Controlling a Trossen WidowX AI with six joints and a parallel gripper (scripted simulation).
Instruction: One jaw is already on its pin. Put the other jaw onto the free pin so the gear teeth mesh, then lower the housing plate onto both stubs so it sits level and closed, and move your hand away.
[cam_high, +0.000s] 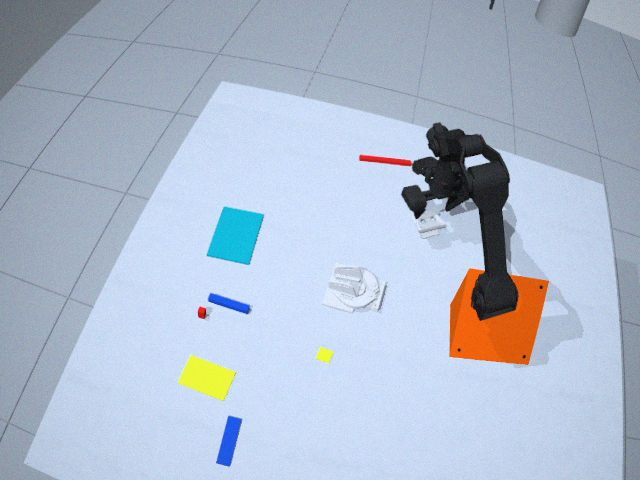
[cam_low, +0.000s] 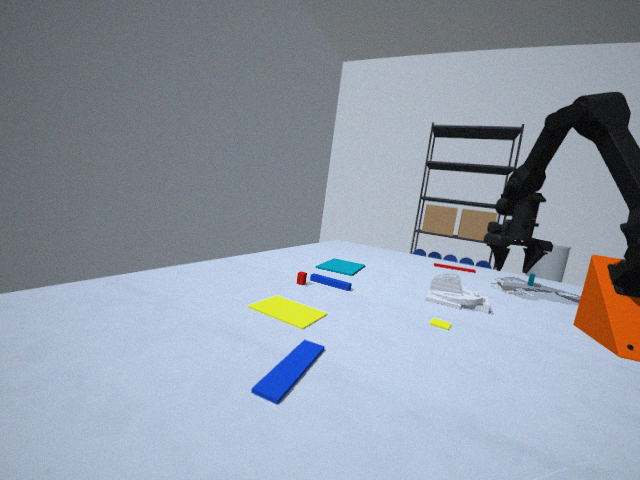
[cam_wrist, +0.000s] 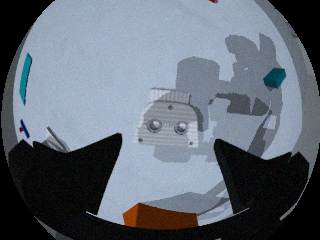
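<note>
My gripper (cam_high: 435, 210) (cam_low: 512, 269) (cam_wrist: 170, 142) is open and empty, fingers pointing down, above the table. The white housing plate (cam_high: 430, 228) (cam_low: 509, 283) (cam_wrist: 162, 137) lies on the table below it. In the wrist view the plate's two round holes face up, ahead of and between the fingertips. The arm partly covers the plate in the top view. The white base (cam_high: 330, 301) stands apart from the plate, mid-table, carrying two ridged upright jaws (cam_high: 347, 273) (cam_low: 445, 283). The jaws stand side by side; whether their gear teeth mesh is too small to tell.
A teal block (cam_low: 531, 279) (cam_wrist: 274, 78) stands near the housing plate. A red bar (cam_high: 385, 160) (cam_low: 454, 267) lies beyond. The orange arm mount (cam_high: 498, 330) is nearby. A small yellow tile (cam_high: 324, 354) lies near the base. Teal, yellow and blue pieces lie farther off.
</note>
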